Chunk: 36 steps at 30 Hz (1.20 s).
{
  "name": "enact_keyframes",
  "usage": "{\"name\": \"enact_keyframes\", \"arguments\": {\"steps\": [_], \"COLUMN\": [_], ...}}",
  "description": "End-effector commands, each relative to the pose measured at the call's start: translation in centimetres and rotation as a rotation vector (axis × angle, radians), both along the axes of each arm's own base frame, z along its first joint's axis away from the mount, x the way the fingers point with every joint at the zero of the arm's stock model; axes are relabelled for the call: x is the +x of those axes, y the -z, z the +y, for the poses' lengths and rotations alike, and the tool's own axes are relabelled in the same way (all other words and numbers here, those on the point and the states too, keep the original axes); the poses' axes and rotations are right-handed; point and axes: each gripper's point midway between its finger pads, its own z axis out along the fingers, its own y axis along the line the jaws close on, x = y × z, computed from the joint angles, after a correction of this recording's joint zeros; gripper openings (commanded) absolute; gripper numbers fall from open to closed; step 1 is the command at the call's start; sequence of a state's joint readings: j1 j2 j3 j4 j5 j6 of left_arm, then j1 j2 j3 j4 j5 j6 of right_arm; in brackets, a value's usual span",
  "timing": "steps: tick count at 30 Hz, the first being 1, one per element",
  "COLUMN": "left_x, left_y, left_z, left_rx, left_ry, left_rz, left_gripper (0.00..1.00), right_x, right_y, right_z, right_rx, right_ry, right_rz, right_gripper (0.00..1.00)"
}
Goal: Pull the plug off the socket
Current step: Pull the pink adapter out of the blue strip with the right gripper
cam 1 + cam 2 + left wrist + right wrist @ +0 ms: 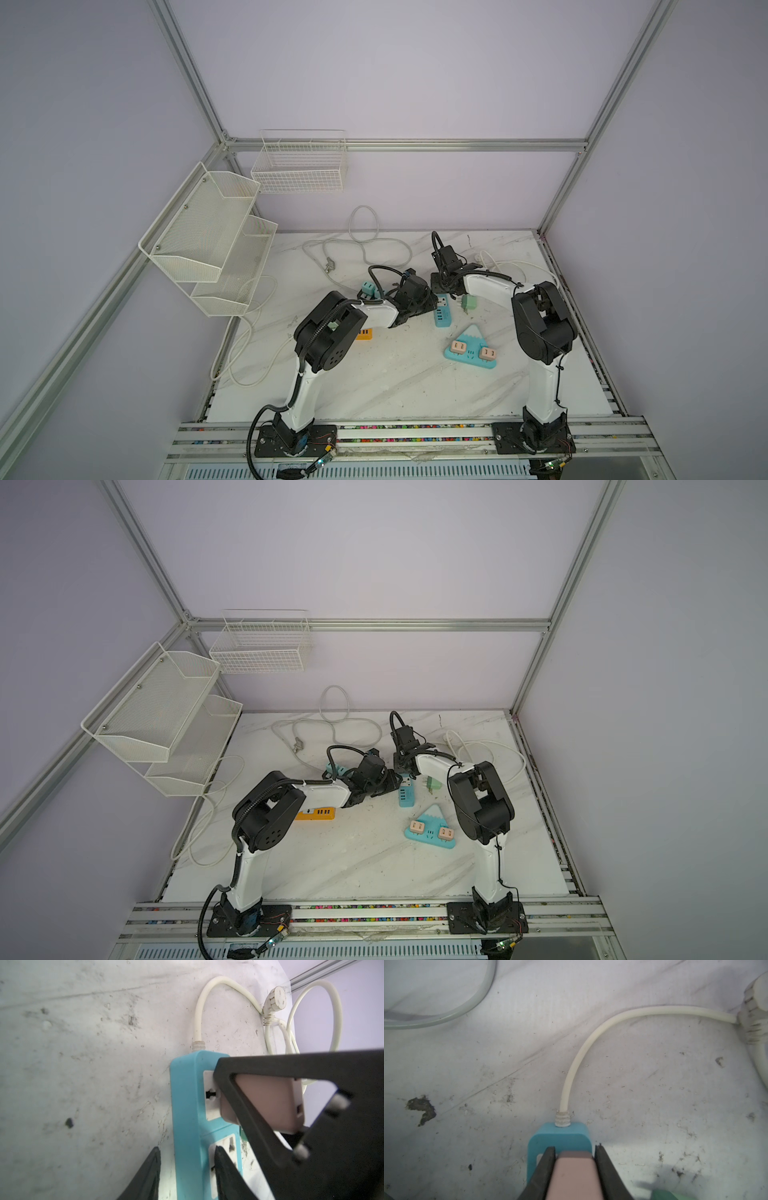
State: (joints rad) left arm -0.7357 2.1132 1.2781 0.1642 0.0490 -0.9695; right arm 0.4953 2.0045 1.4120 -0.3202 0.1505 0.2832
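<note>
The socket is a blue power strip (443, 313) (406, 796) lying flat on the marble table, with a white cord leaving its far end. A pink plug (268, 1101) (575, 1176) sits in its end outlet, seated against the face. My right gripper (575, 1150) (442, 286) is shut on the plug's two sides from above and hides it in both top views. My left gripper (187, 1148) (428, 305) straddles one long edge of the strip (185, 1095), jaws partly apart. One finger lies over the second outlet's face; the other stands beside the strip with a gap.
A green plug (469, 303) lies loose just right of the strip. A blue triangular socket (469, 363) carrying two pink plugs sits nearer the front. An orange strip (365, 333) shows under the left arm. White cords (374, 245) loop at the back; mesh shelves (208, 241) hang on the left.
</note>
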Motion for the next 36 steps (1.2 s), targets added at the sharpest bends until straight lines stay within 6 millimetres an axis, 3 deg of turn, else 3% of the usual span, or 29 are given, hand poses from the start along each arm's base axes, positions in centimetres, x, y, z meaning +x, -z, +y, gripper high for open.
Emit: {"name": "enact_keyframes", "arguments": {"steps": [1, 5, 9, 14, 22, 25, 32, 36], "left_x": [-3.1, -3.2, -3.2, -3.2, -3.3, -3.2, -3.0, -2.9], "left_y": [2.2, 2.4, 2.1, 1.9, 2.1, 2.2, 2.2, 1.9], "left_z": [-0.1, 0.8, 0.1, -0.7, 0.0, -0.7, -0.8, -0.2], "left_rx": [0.062, 0.087, 0.066, 0.056, 0.084, 0.072, 0.076, 0.092], "left_ry": [0.049, 0.038, 0.054, 0.065, 0.05, 0.066, 0.043, 0.02], "left_rz": [0.068, 0.064, 0.067, 0.065, 0.069, 0.078, 0.085, 0.082], "left_gripper": [0.42, 0.42, 0.42, 0.42, 0.4, 0.4, 0.37, 0.35], "right_x": [0.9, 0.8, 0.9, 1.1, 1.3, 1.5, 1.1, 1.1], "right_y": [-3.6, -4.3, -4.6, -4.2, -5.9, -6.1, -3.9, -4.8], "right_z": [2.3, 1.3, 1.3, 3.1, 0.7, 1.2, 4.1, 3.4], "right_rx": [0.096, 0.086, 0.106, 0.157, 0.059, 0.066, 0.089, 0.07], "right_ry": [-0.013, -0.012, -0.012, -0.033, 0.033, 0.016, -0.03, -0.001], "right_rz": [-0.066, -0.079, -0.081, -0.073, -0.127, -0.124, -0.085, -0.098], "right_gripper": [0.18, 0.18, 0.18, 0.16, 0.16, 0.16, 0.14, 0.14]}}
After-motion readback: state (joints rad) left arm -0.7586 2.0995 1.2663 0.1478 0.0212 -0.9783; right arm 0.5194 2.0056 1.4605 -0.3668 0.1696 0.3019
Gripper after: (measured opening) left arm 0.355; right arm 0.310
